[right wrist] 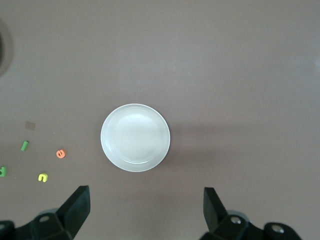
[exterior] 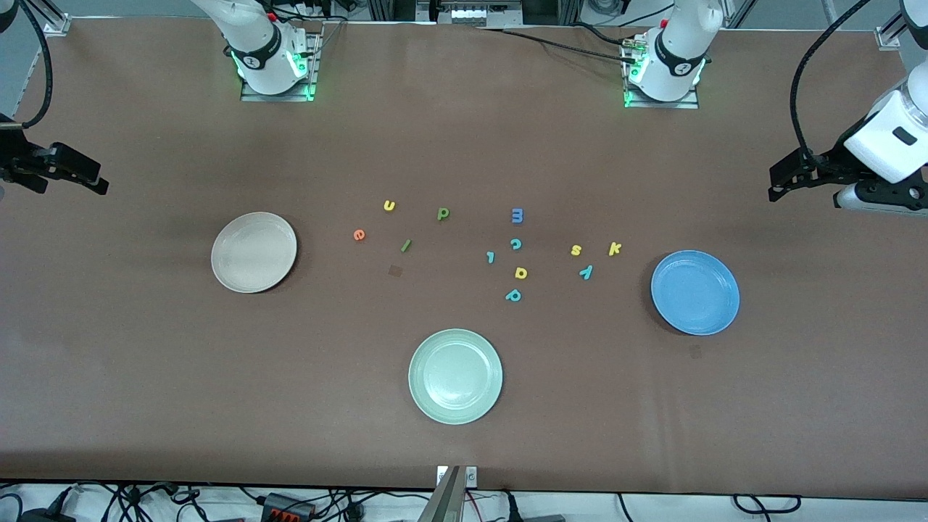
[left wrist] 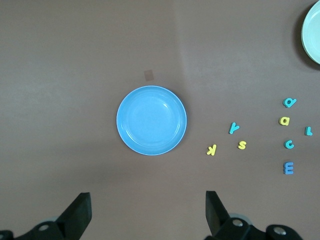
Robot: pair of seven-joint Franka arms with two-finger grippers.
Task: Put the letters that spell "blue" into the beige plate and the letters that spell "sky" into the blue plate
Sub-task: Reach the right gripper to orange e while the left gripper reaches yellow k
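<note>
Both sets of jaws stand spread and hold nothing: the left jaws (left wrist: 145, 215) wait high over the blue plate (exterior: 694, 292), the right jaws (right wrist: 145, 212) high over the beige plate (exterior: 254, 251). On the bench (exterior: 145, 377), u (exterior: 389, 206), b (exterior: 443, 213), e (exterior: 359, 234) and l (exterior: 405, 246) lie loose near the beige plate. s (exterior: 576, 250), k (exterior: 615, 249) and y (exterior: 586, 272) lie close together just beside the blue plate. A green plate (exterior: 455, 375) sits nearest the front camera.
</note>
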